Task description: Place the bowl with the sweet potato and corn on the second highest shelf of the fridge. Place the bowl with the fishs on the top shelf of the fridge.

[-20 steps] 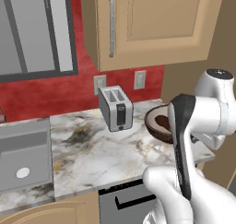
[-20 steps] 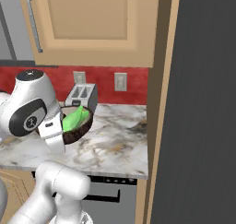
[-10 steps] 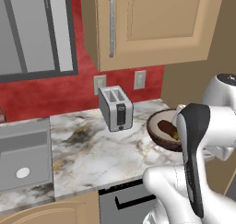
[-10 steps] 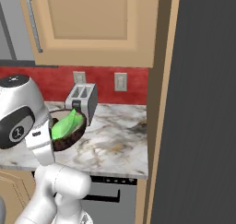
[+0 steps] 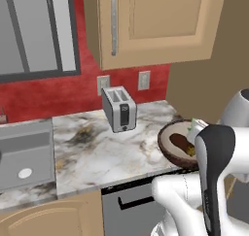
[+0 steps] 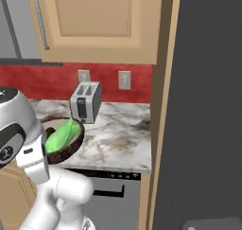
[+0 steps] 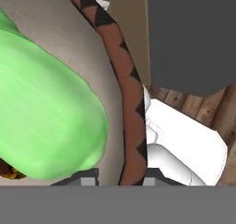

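Here, the small dark brown bowl (image 5: pixel 176 147) is held off the counter's front edge, beside the robot's white arm, with the gripper (image 7: pixel 120 179) pressed together on its rim: in the hand view the zigzag-patterned rim (image 7: pixel 124 89) runs down between the two dark finger tips. Inside the bowl lie the lime-green corn (image 7: pixel 44 112), which fills part of the pale interior, and the dark brown sweet potato (image 5: pixel 182 143), seen in the left base view. In the right base view the bowl (image 6: pixel 66 148) with the corn (image 6: pixel 60 135) sits just in front of the toaster (image 6: pixel 85 101), partly hidden by the arm's rounded joint. The toaster (image 5: pixel 119 109) stands upright on the marbled counter (image 5: pixel 97 147), near the red back wall with its two outlets (image 5: pixel 102 83). A tan wall cabinet (image 5: pixel 146 21) with a bar handle hangs above. A tan side panel (image 6: pixel 158 110) stands at the counter's right end, and the dark grey face of the fridge (image 6: pixel 208 106) rises beyond it, between the bowl and the shelves. Below the counter runs a dark dishwasher front (image 6: pixel 116 189).
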